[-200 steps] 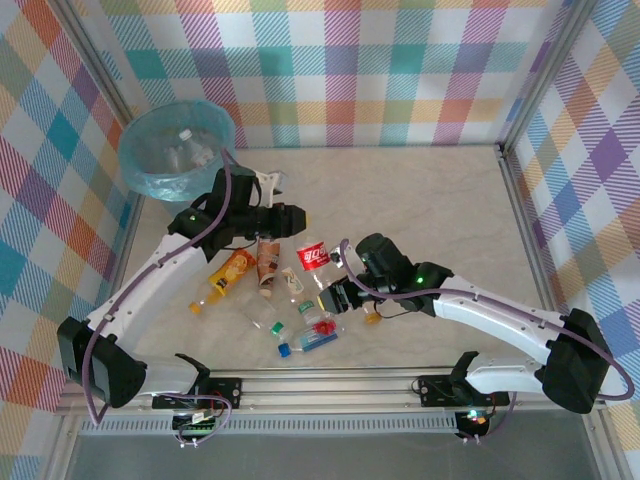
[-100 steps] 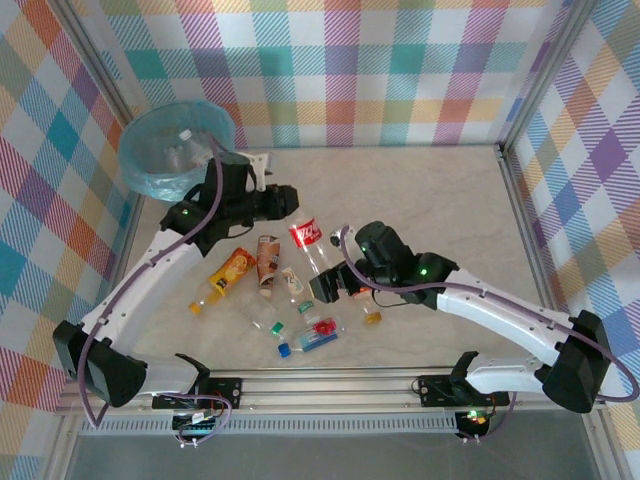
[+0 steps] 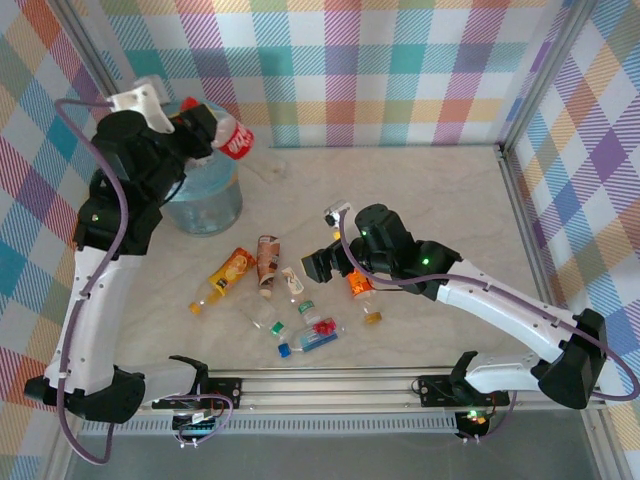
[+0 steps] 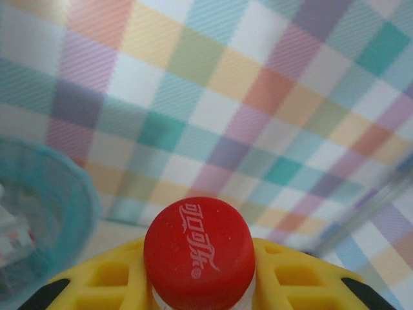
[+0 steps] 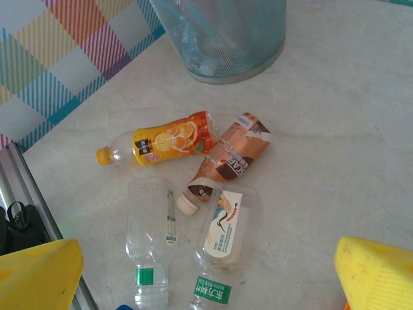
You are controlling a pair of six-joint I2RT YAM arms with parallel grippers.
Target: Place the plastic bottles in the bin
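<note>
My left gripper [image 3: 200, 125] is raised high and shut on a red-labelled plastic bottle [image 3: 232, 138], which hangs over the far right side of the bin [image 3: 212, 203]. In the left wrist view the bottle's red cap [image 4: 197, 255] sits between the yellow fingers [image 4: 97, 281], with the bin [image 4: 48, 213] at the left. My right gripper [image 3: 320, 265] hovers open over the bottles on the table, nothing between its fingers [image 5: 39, 274]. Below it lie an orange-labelled bottle [image 5: 171, 139], a brown one [image 5: 235, 155], a clear one [image 5: 150, 239] and a white-labelled one [image 5: 222, 232].
More bottles lie near the front edge: a blue-capped one [image 3: 310, 340] and an orange one [image 3: 360, 285] beside the right arm. The bin [image 5: 222, 32] stands at the back left against the plaid wall. An aluminium rail [image 3: 330, 385] runs along the near edge.
My left arm has lifted the red-labelled bottle further up and left to over the bin. My right gripper has opened and shifted slightly towards the back.
</note>
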